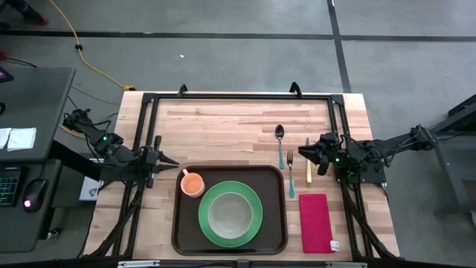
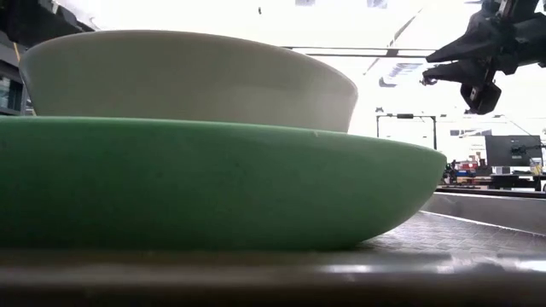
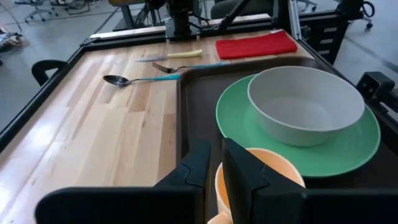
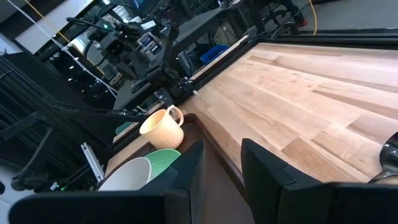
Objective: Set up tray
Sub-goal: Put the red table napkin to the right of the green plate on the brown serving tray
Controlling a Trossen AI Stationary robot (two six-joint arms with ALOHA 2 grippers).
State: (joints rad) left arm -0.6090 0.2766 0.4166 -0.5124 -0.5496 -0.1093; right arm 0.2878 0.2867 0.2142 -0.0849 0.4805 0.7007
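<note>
Both grippers hang above the wooden table [image 1: 223, 126] with nothing between their fingers. In the high view the left gripper [image 1: 169, 161] sits left of centre, its tip aimed at the upper left corner of the tray [image 1: 186, 231]; its wrist view shows the two dark fingers [image 3: 244, 169] parted by a narrow gap, holding nothing, just above the orange cup [image 3: 273, 168]. On the right of centre, the right gripper [image 1: 303, 151] points left above the cutlery, its fingers [image 4: 264, 163] likewise a little apart and empty.

That dark brown tray lies at the lower middle of the high frame, carrying a green plate [image 1: 253, 223] with a pale bowl [image 1: 229, 212] on it and the cup in its upper left corner. Just right of the tray lie a spoon [image 1: 280, 134], a fork [image 1: 291, 175] and a knife [image 1: 309, 171], with a red napkin [image 1: 315, 222] below them at lower right.
</note>
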